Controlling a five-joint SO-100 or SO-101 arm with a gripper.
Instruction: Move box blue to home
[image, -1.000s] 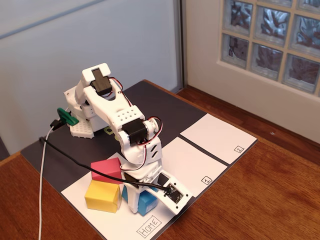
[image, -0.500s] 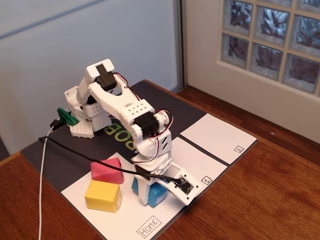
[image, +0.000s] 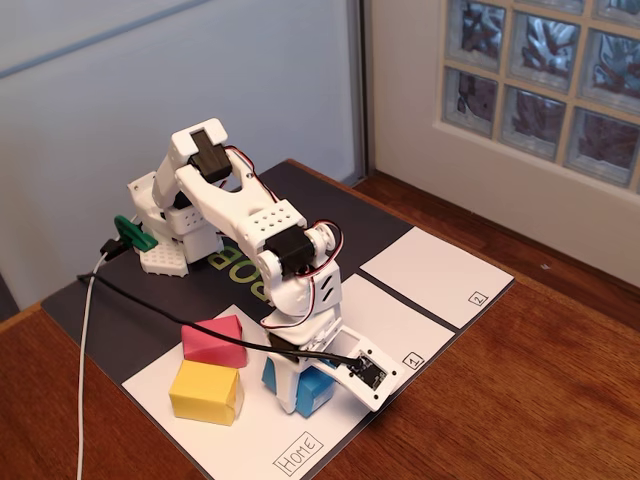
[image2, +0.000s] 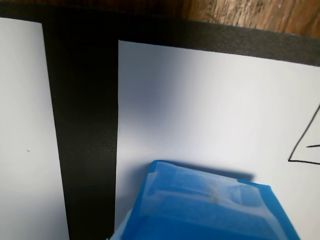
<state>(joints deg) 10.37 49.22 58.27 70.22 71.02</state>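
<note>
One blue box (image: 316, 389) I see on home (image: 240, 440), right under gripper (image: 296, 392); fingers straddle it, grip I cannot tell.

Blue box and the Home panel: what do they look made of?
The blue box looks wrapped in glossy blue tape or film: overlapping translucent strips and creases show in the wrist view. The Home panel looks like matte white paper on a dark mat, flat with inked lettering.
</note>
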